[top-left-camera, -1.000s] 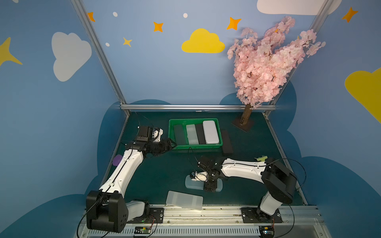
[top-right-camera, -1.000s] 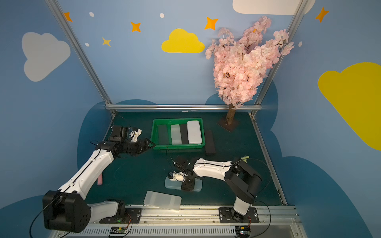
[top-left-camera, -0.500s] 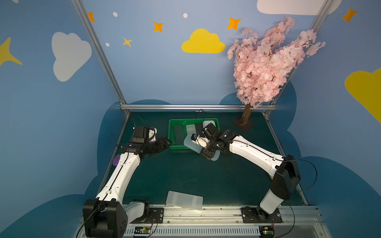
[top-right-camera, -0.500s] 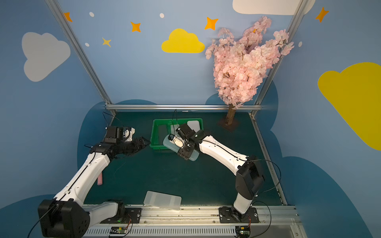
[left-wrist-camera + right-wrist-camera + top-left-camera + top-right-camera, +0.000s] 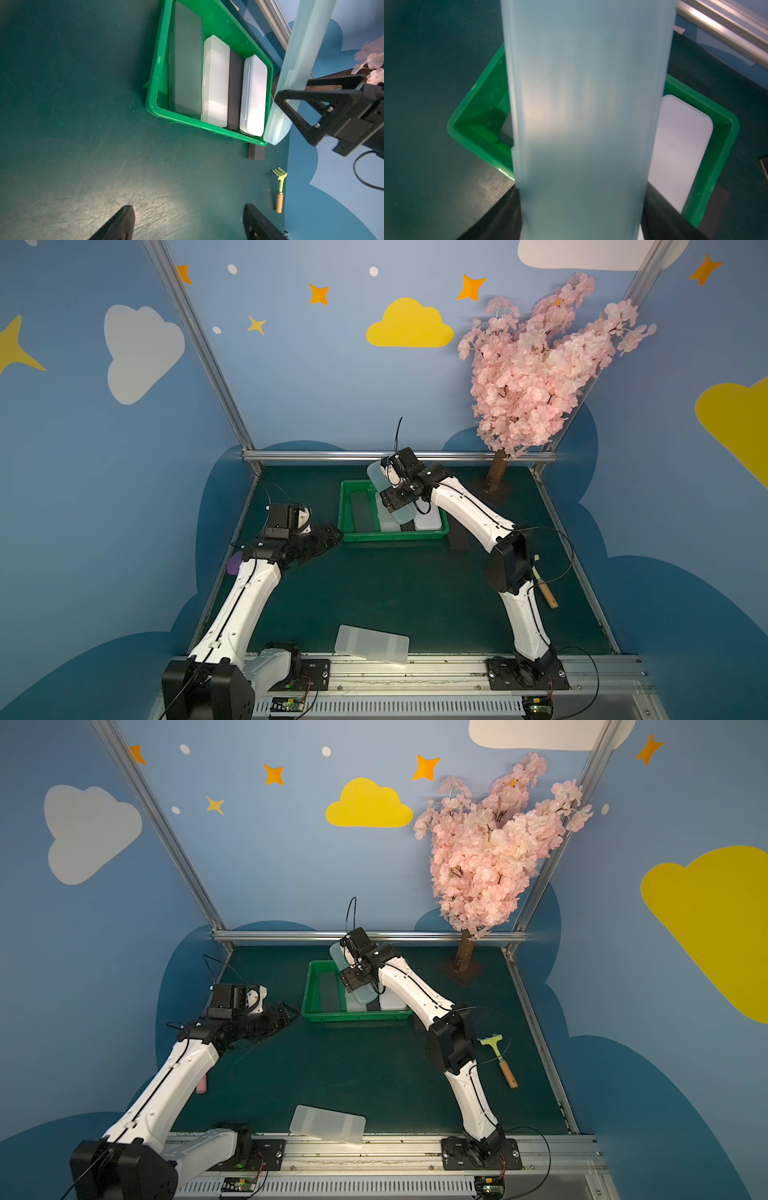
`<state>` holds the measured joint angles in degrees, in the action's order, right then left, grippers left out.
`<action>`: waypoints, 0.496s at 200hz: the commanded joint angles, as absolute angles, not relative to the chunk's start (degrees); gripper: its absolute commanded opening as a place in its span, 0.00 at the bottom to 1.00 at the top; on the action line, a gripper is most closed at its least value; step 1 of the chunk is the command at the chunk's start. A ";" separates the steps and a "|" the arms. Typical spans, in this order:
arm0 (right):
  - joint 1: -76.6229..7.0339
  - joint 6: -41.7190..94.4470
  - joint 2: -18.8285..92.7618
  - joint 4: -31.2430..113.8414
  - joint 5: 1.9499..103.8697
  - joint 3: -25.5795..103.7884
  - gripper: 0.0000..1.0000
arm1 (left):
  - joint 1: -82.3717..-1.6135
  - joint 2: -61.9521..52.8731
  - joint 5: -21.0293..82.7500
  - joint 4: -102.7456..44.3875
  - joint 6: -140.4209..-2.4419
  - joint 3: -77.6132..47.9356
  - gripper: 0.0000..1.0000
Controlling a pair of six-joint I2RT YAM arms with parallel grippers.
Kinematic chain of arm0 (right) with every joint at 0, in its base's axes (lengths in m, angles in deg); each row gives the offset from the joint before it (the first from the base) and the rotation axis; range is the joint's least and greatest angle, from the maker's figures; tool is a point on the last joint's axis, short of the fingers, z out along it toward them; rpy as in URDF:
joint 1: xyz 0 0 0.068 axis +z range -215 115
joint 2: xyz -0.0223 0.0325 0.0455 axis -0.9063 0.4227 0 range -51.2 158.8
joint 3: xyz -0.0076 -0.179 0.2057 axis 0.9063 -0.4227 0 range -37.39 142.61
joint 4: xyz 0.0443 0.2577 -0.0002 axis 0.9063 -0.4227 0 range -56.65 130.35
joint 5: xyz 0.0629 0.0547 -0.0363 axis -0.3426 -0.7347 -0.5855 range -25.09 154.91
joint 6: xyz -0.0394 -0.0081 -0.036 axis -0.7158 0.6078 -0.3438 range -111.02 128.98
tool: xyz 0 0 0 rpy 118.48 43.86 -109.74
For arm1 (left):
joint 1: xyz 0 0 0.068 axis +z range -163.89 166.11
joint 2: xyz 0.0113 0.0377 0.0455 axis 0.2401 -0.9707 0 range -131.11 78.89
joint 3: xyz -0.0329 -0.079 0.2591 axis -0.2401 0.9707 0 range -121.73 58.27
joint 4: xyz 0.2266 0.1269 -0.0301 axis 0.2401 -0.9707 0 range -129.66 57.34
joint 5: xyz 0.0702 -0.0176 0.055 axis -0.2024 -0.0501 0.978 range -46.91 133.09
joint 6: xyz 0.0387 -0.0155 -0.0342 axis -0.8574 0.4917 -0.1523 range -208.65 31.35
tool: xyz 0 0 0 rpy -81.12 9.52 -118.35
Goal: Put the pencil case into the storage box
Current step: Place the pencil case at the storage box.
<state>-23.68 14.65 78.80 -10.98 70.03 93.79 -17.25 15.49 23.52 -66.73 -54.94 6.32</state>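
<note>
- My left tool point(image 5: 188, 207) stands wide with nothing between its fingers. It hangs over the surface point(image 5: 374, 593) near the storage box's point(image 5: 390, 536) near left corner, apart from it.
- A flat frosted case point(image 5: 372, 649) lies at the near edge of the surface, about midway along it, overlapping the metal rail there.
- The storage box sits toward the far edge, about midway along. Four cases lie flat side by side in it: a dark grey case point(image 5: 187, 62), a clear case point(image 5: 215, 83), a black case point(image 5: 235, 93) and a white case point(image 5: 253, 95).
- The pencil case point(image 5: 581, 104), pale blue and translucent, is in the air above the middle of the box. It is tilted steeply, with its lower end down toward the cases inside. I cannot tell whether it touches them.
- My right tool point(image 5: 582, 191) holds the pencil case across its width, one finger on each long side.
- A second black case point(image 5: 459, 539) lies on the surface just beside the box's right wall.
- A small rake point(image 5: 496, 1052) with a green head and wooden handle lies near the right edge.
- A pink blossom tree point(image 5: 536, 364) stands in the far right corner.
</note>
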 commanded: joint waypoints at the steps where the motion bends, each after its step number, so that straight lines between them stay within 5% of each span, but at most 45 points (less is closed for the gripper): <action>1: -24.34 23.50 82.34 -14.47 71.52 100.17 0.35 | -16.98 16.57 23.79 -67.40 -54.47 6.98 0.84; 99: -27.27 36.18 91.92 -15.69 69.79 103.64 0.39 | -16.97 16.95 23.57 -67.07 -53.94 8.17 0.85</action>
<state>-26.28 33.34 90.62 -16.51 71.43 102.33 -17.25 16.13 23.63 -66.86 -54.30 7.72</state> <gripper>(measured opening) 0.782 0.845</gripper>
